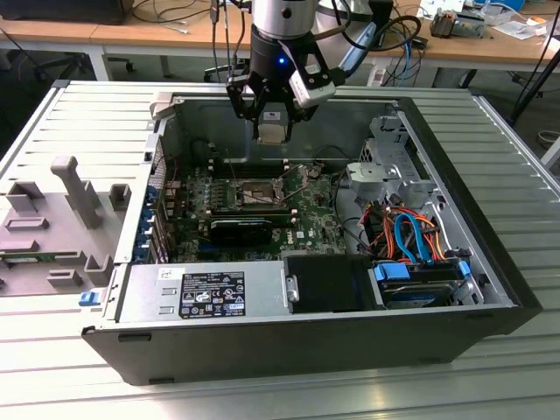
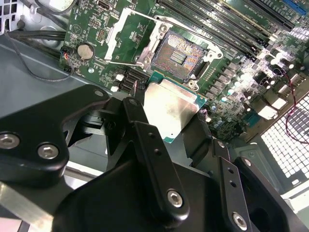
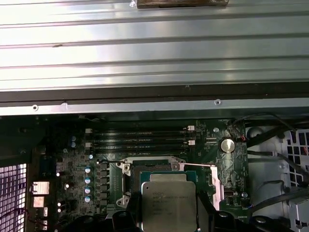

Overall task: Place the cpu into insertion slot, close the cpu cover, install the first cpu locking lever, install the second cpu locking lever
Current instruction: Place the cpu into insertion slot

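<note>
My gripper [image 1: 272,129] hangs over the open computer case, shut on the cpu [image 1: 272,121], a square chip with a silvery lid. In both wrist views the cpu [image 2: 169,110] [image 3: 169,203] sits between the black fingers [image 2: 145,130], above the motherboard. The insertion slot [image 2: 177,54] [image 1: 252,192] lies uncovered below it, showing its dark contact field. In the first wrist view the cpu hides most of the slot [image 3: 145,166]. The cpu cover [image 2: 119,34], a silvery frame, stands flipped open beside the slot. A thin wire lever [image 2: 118,62] is raised next to it.
Long black memory slots [image 3: 140,137] run beside the socket. A labelled power supply box [image 1: 210,293] fills the near side of the case, a grey drive cage [image 1: 389,166] and orange and blue cables [image 1: 411,232] the exterior view's right. A grey fixture [image 1: 61,219] lies on the left.
</note>
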You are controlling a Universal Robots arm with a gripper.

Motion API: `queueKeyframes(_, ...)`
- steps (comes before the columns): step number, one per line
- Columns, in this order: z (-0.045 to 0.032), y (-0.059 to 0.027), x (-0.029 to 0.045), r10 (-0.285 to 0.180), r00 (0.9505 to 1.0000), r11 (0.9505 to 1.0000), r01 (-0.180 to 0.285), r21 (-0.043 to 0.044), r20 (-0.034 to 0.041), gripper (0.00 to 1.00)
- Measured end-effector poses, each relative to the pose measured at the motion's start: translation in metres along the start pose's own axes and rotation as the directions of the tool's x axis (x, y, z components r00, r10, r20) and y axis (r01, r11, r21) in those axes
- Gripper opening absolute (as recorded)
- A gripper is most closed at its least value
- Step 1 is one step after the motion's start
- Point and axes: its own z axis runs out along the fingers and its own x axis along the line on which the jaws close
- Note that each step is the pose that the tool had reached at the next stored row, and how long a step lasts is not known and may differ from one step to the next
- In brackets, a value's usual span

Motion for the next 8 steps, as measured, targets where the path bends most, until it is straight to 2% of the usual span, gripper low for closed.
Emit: queueKeyframes(8, 0.0003, 0.0000, 0.0000, 0.035, 0.9994, 0.9994, -0.035, -0.0006, 0.0030, 0.55)
